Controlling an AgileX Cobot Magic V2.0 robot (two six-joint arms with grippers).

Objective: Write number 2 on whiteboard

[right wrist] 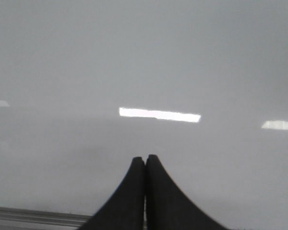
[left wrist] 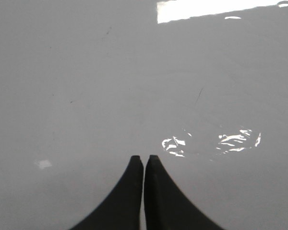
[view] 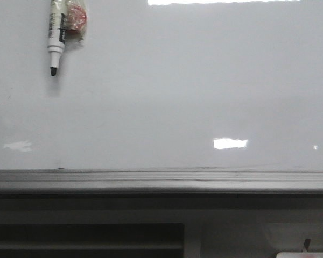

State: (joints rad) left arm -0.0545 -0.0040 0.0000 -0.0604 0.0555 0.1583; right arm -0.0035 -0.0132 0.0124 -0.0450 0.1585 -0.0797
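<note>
I am looking at the whiteboard filling most of the front view, glossy and pale, and no number 2 is showing on it anywhere yet; the writing has not begun. A marker is hanging at the upper left of the frame, white-barrelled with a dark tip pointing down, uncapped as far as I can tell. It is sitting beside a crumpled clear wrapper with something red inside; what is holding either of them to the board I cannot make out.

I am judging the marker to be light and stiff, with a smooth plastic barrel that could slip or rotate under writing pressure. I would be taking it around mid-barrel, above the tip, jaws across the barrel. The board is hard and slick, so the tip will be gliding easily and overpressing gains nothing.

The grey tray ledge is running along the board's lower edge.

Neither arm is appearing in the front view. In the left wrist view the left gripper is facing bare board with its fingers pressed together, holding nothing. The right gripper is likewise closed and empty, with the ledge showing at that frame's lower left.
</note>
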